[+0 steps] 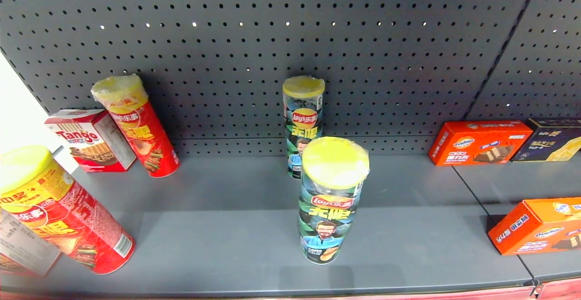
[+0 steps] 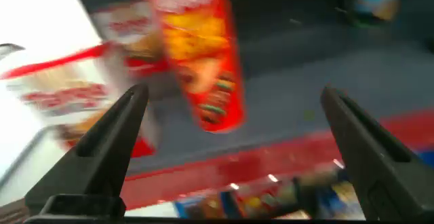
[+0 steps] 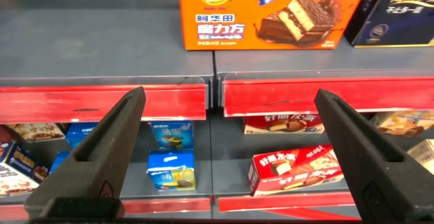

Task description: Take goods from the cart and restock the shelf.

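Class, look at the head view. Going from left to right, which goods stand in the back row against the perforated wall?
wafer box → red can → green can → orange box → dark blue box

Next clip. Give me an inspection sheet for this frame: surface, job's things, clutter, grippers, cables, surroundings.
Surface: grey shelf with red front rail.
Job's things: rear red can, front red can and wafer box at left; rear dark can and front dark can upright mid-shelf; rear orange box, front orange box and dark box at right.
Clutter: nothing seen.
Grippers: left gripper and right gripper, fingers open, empty.
Cables: nothing seen.
Surroundings: perforated back panel; stocked lower shelves.
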Robot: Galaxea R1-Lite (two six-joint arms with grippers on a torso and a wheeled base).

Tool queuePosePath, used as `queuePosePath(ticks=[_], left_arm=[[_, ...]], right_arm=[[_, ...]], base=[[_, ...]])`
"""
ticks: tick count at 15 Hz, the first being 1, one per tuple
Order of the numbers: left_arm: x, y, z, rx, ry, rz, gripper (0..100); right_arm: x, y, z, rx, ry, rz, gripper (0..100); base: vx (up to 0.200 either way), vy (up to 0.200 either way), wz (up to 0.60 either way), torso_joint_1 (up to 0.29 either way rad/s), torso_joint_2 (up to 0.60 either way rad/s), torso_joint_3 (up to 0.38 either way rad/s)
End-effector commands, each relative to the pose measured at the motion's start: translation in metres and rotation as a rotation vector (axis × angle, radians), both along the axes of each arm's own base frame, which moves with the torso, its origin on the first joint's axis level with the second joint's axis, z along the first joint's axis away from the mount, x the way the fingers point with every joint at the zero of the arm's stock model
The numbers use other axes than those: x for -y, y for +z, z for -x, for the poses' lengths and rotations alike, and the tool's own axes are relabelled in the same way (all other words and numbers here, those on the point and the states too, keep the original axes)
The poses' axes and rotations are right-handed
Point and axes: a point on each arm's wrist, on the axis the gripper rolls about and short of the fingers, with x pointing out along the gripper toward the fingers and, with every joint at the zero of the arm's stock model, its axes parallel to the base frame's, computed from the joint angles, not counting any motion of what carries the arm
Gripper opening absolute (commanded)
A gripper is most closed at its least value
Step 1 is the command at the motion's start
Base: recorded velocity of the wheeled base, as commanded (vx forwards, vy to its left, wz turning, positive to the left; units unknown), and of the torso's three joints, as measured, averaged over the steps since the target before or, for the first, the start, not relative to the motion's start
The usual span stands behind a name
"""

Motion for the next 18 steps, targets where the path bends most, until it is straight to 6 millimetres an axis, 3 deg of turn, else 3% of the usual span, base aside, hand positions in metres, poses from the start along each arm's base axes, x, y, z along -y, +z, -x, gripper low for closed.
queuePosePath(ticks=[1, 6, 8, 10, 13, 18], left_arm=[[0.001, -0.007, 0.000, -0.057, -0.065, -0.009, 100], [0.002, -0.012, 0.000, -0.136, -0.108, 0.105, 100], [-0.003, -0.016, -0.001, -0.162, 0.112, 0.122, 100], [-0.004, -0.018, -0.001, -0.177, 0.174, 0.146, 100], [-0.001, -0.017, -0.001, -0.183, 0.044, 0.135, 100], [-0.001, -0.017, -0.001, -0.183, 0.045, 0.135, 100]], right_arm=[[0.000, 0.000, 0.000, -0.001, 0.000, 0.000, 100], [0.000, 0.000, 0.000, -0.001, 0.000, 0.000, 100], [0.000, 0.000, 0.000, -0.002, 0.000, 0.000, 100], [0.000, 0.000, 0.000, -0.001, 0.000, 0.000, 100], [0.000, 0.000, 0.000, -0.001, 0.000, 0.000, 100], [0.000, 0.000, 0.000, -0.004, 0.008, 0.006, 100]], base=[[0.000, 0.000, 0.00, 0.000, 0.00, 0.000], [0.000, 0.000, 0.00, 0.000, 0.00, 0.000], [0.000, 0.000, 0.00, 0.000, 0.00, 0.000], [0.000, 0.000, 0.00, 0.000, 0.00, 0.000], [0.000, 0.000, 0.00, 0.000, 0.00, 0.000], [0.000, 0.000, 0.00, 0.000, 0.00, 0.000]])
